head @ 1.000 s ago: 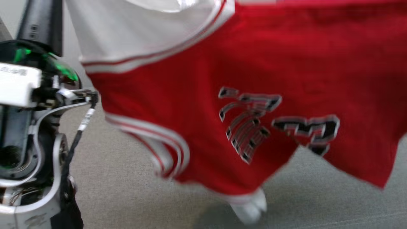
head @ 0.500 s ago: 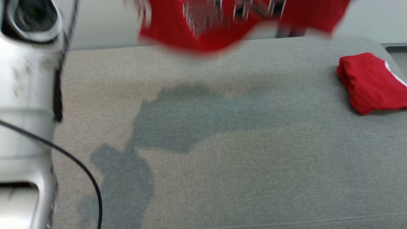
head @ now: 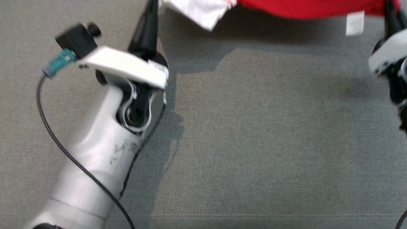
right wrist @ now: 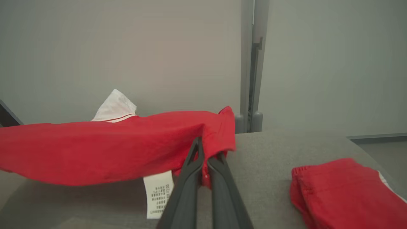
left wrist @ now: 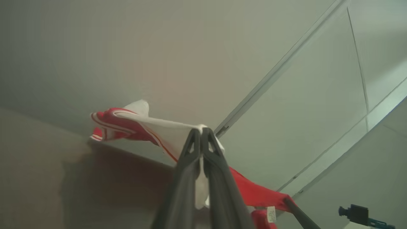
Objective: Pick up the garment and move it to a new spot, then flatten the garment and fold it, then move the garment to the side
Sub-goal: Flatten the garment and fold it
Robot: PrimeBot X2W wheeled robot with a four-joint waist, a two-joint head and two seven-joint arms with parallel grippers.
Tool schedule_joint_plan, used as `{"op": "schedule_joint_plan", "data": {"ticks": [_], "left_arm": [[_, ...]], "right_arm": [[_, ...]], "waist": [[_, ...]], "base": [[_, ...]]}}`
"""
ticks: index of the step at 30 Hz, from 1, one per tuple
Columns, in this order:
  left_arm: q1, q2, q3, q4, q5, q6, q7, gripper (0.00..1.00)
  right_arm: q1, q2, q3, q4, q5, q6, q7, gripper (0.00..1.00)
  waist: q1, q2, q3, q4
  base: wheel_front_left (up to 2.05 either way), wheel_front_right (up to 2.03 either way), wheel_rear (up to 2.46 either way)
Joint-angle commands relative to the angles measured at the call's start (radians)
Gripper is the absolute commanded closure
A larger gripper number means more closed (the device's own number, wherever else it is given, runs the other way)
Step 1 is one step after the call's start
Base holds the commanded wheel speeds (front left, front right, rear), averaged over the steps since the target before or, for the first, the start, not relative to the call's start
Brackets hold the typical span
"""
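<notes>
Holding the garment (right wrist: 95,149) spread above the grey surface (head: 254,127): left gripper (left wrist: 201,131) clamped on its white corner, right gripper (right wrist: 208,151) on its red edge. We judge either thin pinch could slip, crumpling it.

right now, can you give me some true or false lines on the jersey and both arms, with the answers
1. The left gripper has its fingers shut on a white part of the garment. True.
2. The right gripper is open and holds nothing. False: its fingers pinch the garment's red edge.
3. A second red garment lies folded on the grey surface. True.
4. The held garment lies flat on the surface. False: it hangs stretched between the two grippers.
5. A white label hangs under the held garment. True.
</notes>
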Motion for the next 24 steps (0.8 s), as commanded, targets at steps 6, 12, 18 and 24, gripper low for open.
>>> {"op": "schedule_joint_plan", "data": {"ticks": [6,12,18,24], "left_arm": [[0.119,0.013,-0.037,-0.022,-0.035,-0.008,-0.02,1.0],[0.285,0.05,-0.035,-0.138,0.022,-0.008,-0.02,1.0],[0.505,0.064,0.024,-0.274,0.085,-0.008,-0.02,1.0],[0.665,0.071,0.008,-0.383,0.102,-0.008,-0.021,1.0]], "right_arm": [[0.171,0.047,-0.012,0.027,0.042,0.001,-0.006,1.0],[0.277,0.065,0.016,-0.031,0.122,0.001,-0.006,1.0],[0.401,0.026,0.107,-0.12,0.246,0.001,0.021,1.0],[0.491,-0.038,0.171,-0.185,0.336,0.001,0.02,1.0]], "waist": [[0.0,0.0,0.075,0.008],[0.0,0.0,0.033,-0.015],[0.0,0.0,-0.041,-0.018],[0.0,0.0,-0.094,-0.006]], "base": [[0.0,0.0,0.0],[0.0,0.0,0.0],[0.0,0.0,0.0],[0.0,0.0,0.0]]}}
